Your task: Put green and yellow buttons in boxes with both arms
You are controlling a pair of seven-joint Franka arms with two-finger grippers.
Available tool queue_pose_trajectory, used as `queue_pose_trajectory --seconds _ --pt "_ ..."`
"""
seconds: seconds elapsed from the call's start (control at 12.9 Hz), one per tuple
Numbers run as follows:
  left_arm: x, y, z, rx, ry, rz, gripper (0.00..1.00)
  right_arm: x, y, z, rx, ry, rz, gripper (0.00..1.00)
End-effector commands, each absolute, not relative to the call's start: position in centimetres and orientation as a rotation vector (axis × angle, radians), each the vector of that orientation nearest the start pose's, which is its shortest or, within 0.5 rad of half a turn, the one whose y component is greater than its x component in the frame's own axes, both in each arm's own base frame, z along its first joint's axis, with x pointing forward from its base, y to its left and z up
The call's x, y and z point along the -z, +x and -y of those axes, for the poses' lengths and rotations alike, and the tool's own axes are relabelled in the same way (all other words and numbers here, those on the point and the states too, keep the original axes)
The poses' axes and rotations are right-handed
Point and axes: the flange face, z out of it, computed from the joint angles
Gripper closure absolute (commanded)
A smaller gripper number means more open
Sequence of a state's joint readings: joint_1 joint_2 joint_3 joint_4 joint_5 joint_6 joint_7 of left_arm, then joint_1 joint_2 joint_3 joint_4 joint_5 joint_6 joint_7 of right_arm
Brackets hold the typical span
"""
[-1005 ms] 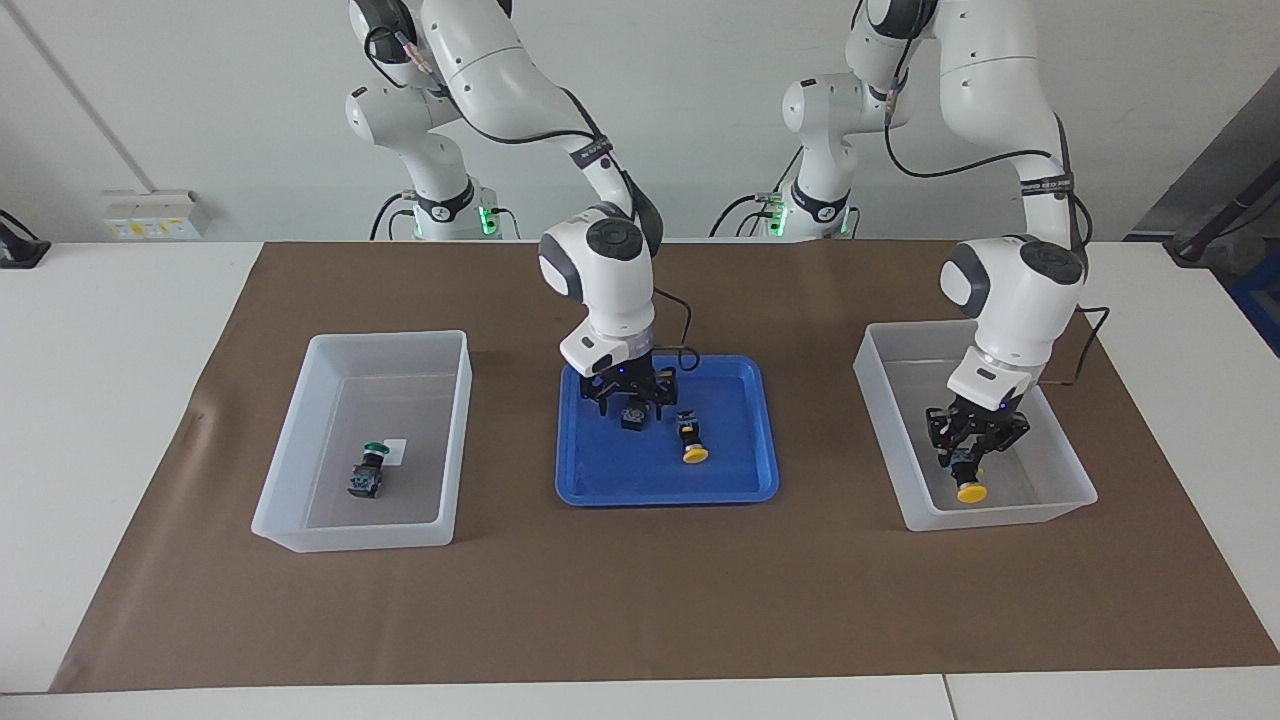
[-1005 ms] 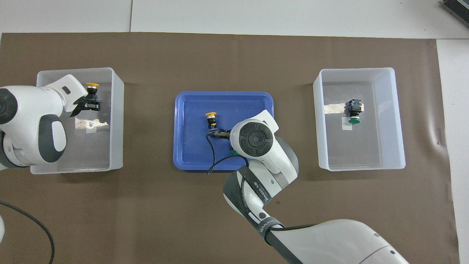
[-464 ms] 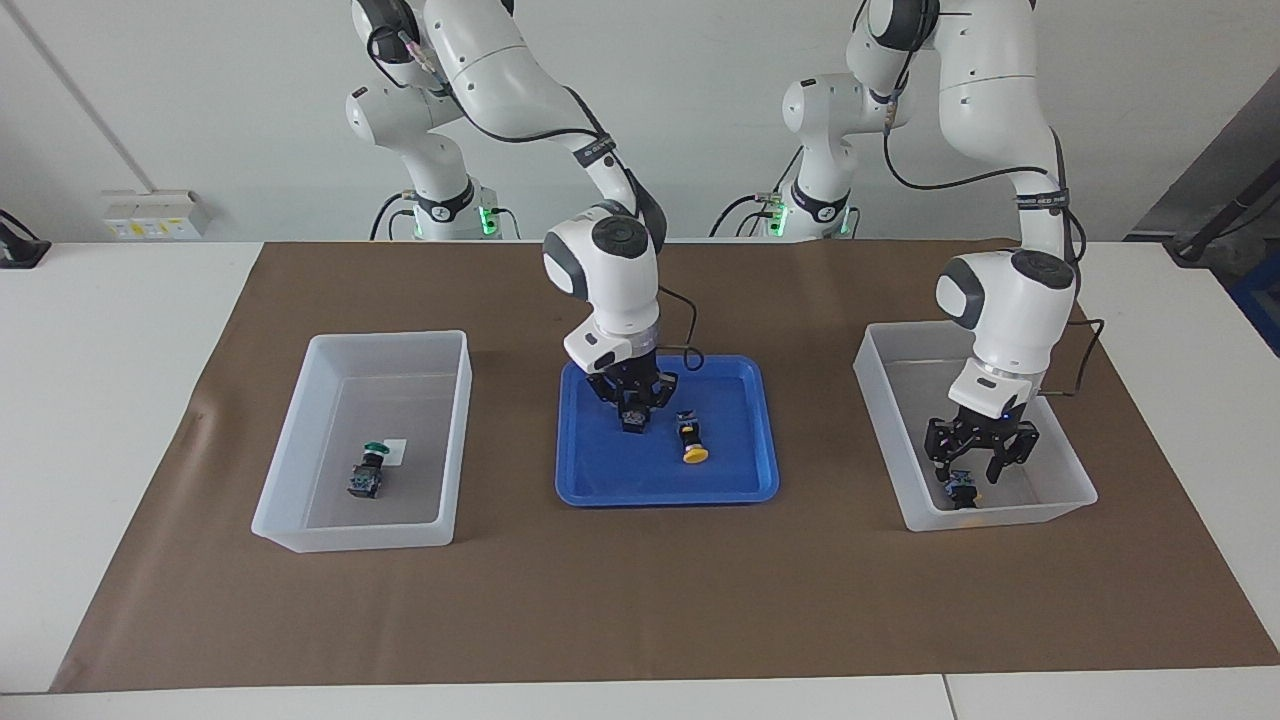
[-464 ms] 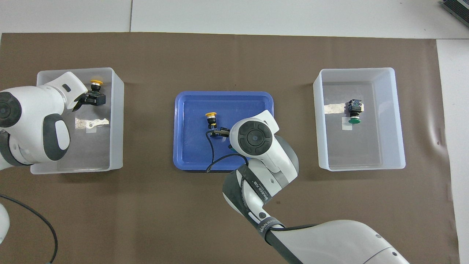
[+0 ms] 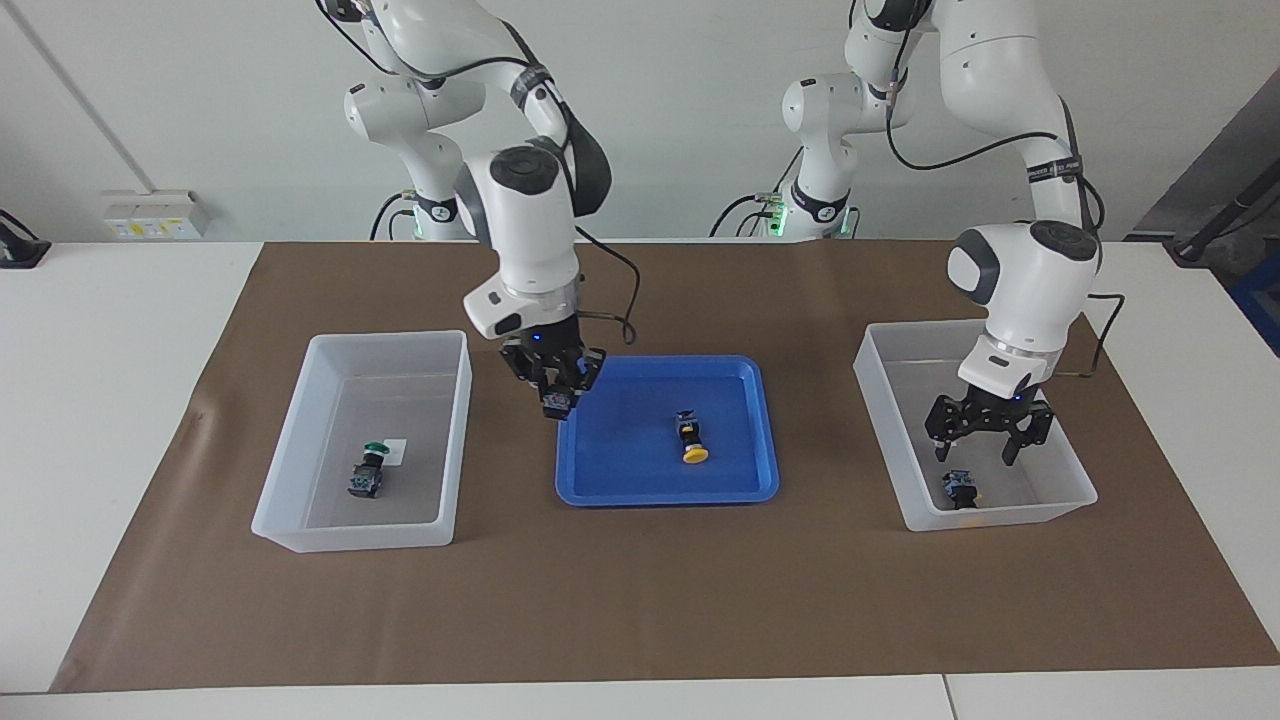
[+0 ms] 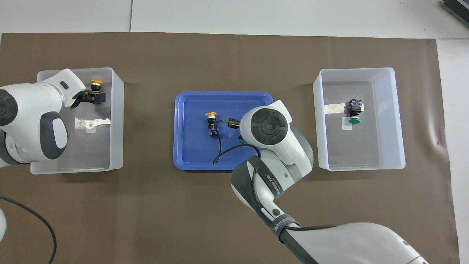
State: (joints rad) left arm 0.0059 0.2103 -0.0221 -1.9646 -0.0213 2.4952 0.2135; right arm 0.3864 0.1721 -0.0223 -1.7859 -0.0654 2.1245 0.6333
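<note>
My right gripper (image 5: pixel 556 388) is shut on a green button (image 5: pixel 558 404) and holds it in the air over the edge of the blue tray (image 5: pixel 740 470) toward the right arm's end; its green cap (image 6: pixel 242 140) peeks out beside the wrist. A second green button (image 5: pixel 366 475) lies in the box (image 5: pixel 350 535) at that end. A yellow button (image 5: pixel 690 441) lies in the tray. My left gripper (image 5: pixel 985 445) is open just above another yellow button (image 5: pixel 960 488) lying in the other box (image 5: pixel 1000 512); its cap (image 6: pixel 96 83) shows from overhead.
The boxes and tray sit in a row on a brown mat (image 5: pixel 640 600) over a white table. A black cable (image 6: pixel 220 146) from the right wrist hangs over the tray. Each box has a small white sticker (image 6: pixel 346 126) on its floor.
The right gripper shut on the green button, lifted it from the tray and carried it toward the right arm's end. The left gripper let go of the yellow button in its box and rose slightly.
</note>
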Motion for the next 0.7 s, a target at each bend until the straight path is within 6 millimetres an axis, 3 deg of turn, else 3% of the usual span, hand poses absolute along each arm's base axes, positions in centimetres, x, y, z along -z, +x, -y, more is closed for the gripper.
queue_pose_trajectory --seconds 0.0,0.15,0.31,0.39,0.62 --pt "-43.8 61.7 4.8 0.404 -3.115 -0.312 0.0 -48.7 59.2 -14.4 0.247 -3.135 -0.235 1.0" --pt "-43.8 61.1 9.6 0.393 -3.149 -0.233 0.0 -47.3 59.6 -8.6 0.213 -3.164 -0.162 1.0" --pt "-42.9 59.7 14.2 0.362 -3.174 -0.203 0.0 -44.9 59.4 -4.0 0.145 -3.184 -0.096 1.0" --pt "-42.4 59.0 16.5 0.346 -3.187 -0.172 0.0 -43.5 59.1 -2.3 0.134 -3.17 -0.091 1.0" --pt "-39.8 56.5 24.4 0.278 -3.227 0.015 0.0 -38.5 58.3 -0.2 0.178 -3.137 -0.103 1.0"
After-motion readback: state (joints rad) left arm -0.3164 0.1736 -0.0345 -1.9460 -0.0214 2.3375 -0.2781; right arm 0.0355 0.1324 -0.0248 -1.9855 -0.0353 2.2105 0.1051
